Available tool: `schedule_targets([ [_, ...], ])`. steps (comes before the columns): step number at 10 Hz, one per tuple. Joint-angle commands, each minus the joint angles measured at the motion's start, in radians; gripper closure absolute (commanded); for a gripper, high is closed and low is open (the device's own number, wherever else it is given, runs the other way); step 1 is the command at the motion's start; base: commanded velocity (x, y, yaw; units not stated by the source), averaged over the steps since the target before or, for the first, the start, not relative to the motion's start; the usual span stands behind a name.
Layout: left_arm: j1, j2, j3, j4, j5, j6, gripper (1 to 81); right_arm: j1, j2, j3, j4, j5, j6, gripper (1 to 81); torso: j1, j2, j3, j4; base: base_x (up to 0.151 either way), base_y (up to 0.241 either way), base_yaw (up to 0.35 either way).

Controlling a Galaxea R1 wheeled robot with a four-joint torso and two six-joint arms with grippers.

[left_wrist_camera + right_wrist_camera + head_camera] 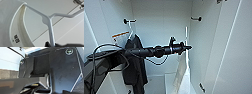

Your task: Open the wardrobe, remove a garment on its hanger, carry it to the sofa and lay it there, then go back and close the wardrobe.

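In the head view the left claw (188, 47) reaches mid-frame into the open wardrobe (159, 20), clamped on the hanger (186, 33), with the shirt (180, 71) hanging edge-on just below it. A black shirt (135, 65) hangs left. The left wrist view shows the hanger's neck (50, 28) and the shirt's collar (15, 25) close. The right claw's state I cannot tell.

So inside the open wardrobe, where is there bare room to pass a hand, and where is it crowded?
Free: the middle of the wardrobe, between the black T-shirt on the left peg and the white T-shirt, and the stretch under the bare right peg. Crowded: the left side around the black T-shirt, and where the left hand meets the white hanger.
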Motion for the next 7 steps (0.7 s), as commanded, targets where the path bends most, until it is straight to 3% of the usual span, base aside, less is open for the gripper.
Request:
schedule_targets([
  [1,-0.183,0.001,0.003,0.017,-0.048,0.016,81.1,0.041,0.003,0.011,-0.009,-0.033,-0.003,1.0,0.0,0.0,0.0,0.0,-0.103,0.0,0.0],
  [7,-0.177,0.008,0.012,0.024,-0.049,0.016,81.1,0.043,0.003,0.011,-0.009,-0.033,-0.003,1.0,0.0,0.0,0.0,0.0,-0.104,0.0,0.0],
])
